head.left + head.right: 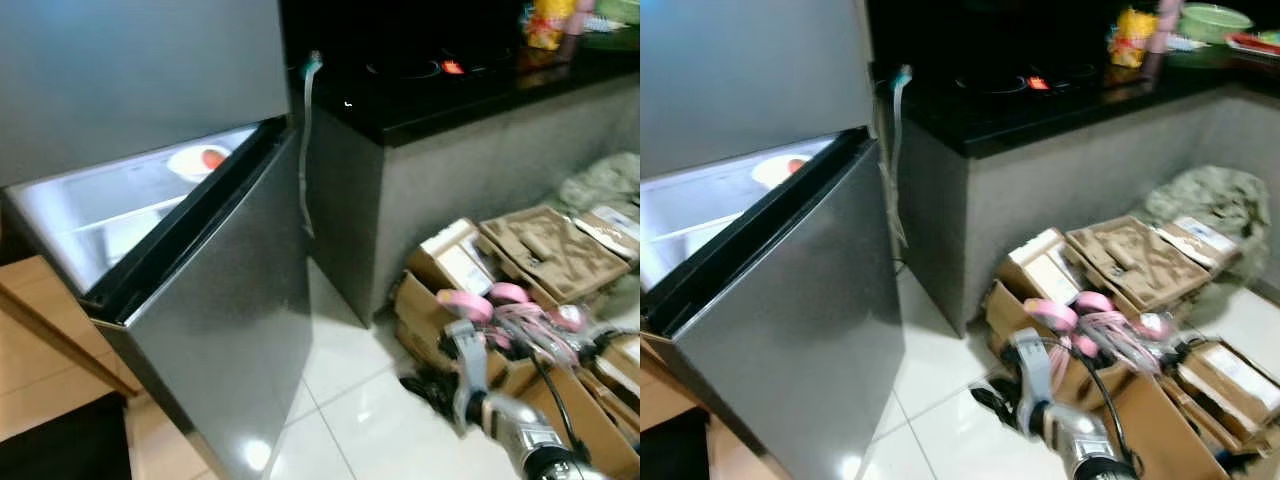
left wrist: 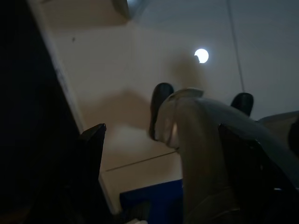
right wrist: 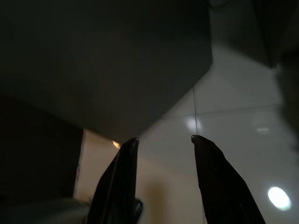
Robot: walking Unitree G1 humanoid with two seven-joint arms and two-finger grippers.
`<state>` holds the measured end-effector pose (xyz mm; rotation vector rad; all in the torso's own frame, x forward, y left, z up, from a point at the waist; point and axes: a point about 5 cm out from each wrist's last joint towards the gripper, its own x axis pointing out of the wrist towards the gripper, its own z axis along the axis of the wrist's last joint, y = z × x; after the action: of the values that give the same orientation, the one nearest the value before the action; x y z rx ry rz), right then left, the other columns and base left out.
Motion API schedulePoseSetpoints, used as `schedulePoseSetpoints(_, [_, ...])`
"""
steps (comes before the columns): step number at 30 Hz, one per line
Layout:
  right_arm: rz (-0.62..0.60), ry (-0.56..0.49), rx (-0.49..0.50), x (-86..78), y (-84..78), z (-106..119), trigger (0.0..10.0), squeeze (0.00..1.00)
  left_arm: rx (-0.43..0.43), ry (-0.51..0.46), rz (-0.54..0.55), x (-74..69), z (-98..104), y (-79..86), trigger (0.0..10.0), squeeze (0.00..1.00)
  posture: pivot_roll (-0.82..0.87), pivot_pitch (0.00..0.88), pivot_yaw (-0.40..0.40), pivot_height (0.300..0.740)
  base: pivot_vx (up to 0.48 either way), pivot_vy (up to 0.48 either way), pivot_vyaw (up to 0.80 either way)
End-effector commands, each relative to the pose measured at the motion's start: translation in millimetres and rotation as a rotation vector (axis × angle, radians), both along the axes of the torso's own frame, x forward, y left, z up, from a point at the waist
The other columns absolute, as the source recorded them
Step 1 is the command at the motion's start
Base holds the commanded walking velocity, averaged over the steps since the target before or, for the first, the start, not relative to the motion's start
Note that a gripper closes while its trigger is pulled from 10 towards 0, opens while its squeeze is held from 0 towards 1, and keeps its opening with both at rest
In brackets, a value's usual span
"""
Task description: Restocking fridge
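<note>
Fridge door (image 1: 215, 300) swings ajar beside cardboard boxes (image 1: 1140, 265); right gripper (image 3: 161, 140) open, empty; left gripper (image 2: 161, 135) seemingly open.

Open fridge door (image 1: 215, 310) and cardboard boxes (image 1: 520, 300) flank bare floor (image 1: 350, 400).

A dark bench (image 1: 1060, 110) runs along the back — a cooktop (image 1: 1025, 80) with a small red light is set into its black top. At the bench's far end stand a yellow packet (image 1: 1132, 35) and a green bowl (image 1: 1213, 20). On the white tiled floor (image 1: 950, 420) below the bench lie opened cardboard boxes (image 1: 1135, 262), with pink-handled items (image 1: 1090, 318) heaped in front.
</note>
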<state>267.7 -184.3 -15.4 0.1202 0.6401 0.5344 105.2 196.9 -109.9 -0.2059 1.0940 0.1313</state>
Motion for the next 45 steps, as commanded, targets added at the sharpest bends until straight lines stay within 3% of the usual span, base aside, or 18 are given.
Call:
schedulePoseSetpoints(1, [-0.084, 0.118, -0.100, -24.9, -12.3, -22.9, 10.0, 0.00, -0.006, 0.028, -0.002, -7.8, -2.4, -2.0, 10.0, 0.00, -0.06, 0.000, 0.014, 0.740, 0.000, 0.000, 0.79])
schedulePoseSetpoints(2, [-0.084, 0.118, -0.100, -24.9, -12.3, -22.9, 10.0, 0.00, -0.006, 0.028, -0.002, -7.8, -2.4, -2.0, 10.0, 0.00, -0.06, 0.000, 0.014, 0.740, 0.000, 0.000, 0.79])
schedulePoseSetpoints(3, [-0.149, 0.184, -0.147, -42.2, -22.0, -35.2, 10.0, 0.00, -0.007, 0.028, -0.001, -7.6, -2.4, -1.9, 10.0, 0.00, -0.06, 0.000, 0.016, 0.740, 0.000, 0.000, 0.79])
schedulePoseSetpoints(6, [-0.161, 0.196, -0.157, -45.4, -23.4, -37.4, 10.0, 0.00, -0.007, 0.028, -0.001, -7.6, -2.4, -2.0, 10.0, 0.00, -0.06, 0.000, 0.016, 0.740, 0.000, 0.000, 0.79])
schedulePoseSetpoints(10, [-0.257, 0.292, -0.168, -71.1, -33.7, -51.9, 10.0, 0.00, -0.007, 0.029, -0.002, -7.6, -2.4, -1.9, 10.0, 0.00, -0.06, 0.000, 0.019, 0.740, 0.000, 0.000, 0.79])
schedulePoseSetpoints(24, [-0.290, 0.410, -0.238, -106.4, -34.4, -70.5, 10.0, 0.00, -0.013, 0.029, 0.004, -6.9, -2.5, -3.2, 10.0, 0.00, -0.06, 0.000, 0.019, 0.740, 0.000, 0.000, 0.79])
schedulePoseSetpoints(33, [-0.301, 0.426, -0.257, -112.9, -36.0, -73.2, 10.0, 0.00, -0.013, 0.027, 0.007, -5.6, -2.4, -4.3, 10.0, 0.00, -0.07, 0.000, 0.020, 0.740, 0.000, 0.000, 0.79])
schedulePoseSetpoints(45, [-0.292, 0.418, -0.271, -108.9, -34.9, -72.1, 10.0, 0.00, -0.017, 0.021, 0.010, -4.6, -2.1, -4.8, 10.0, 0.00, -0.07, 0.000, 0.020, 0.740, 0.000, 0.000, 0.79])
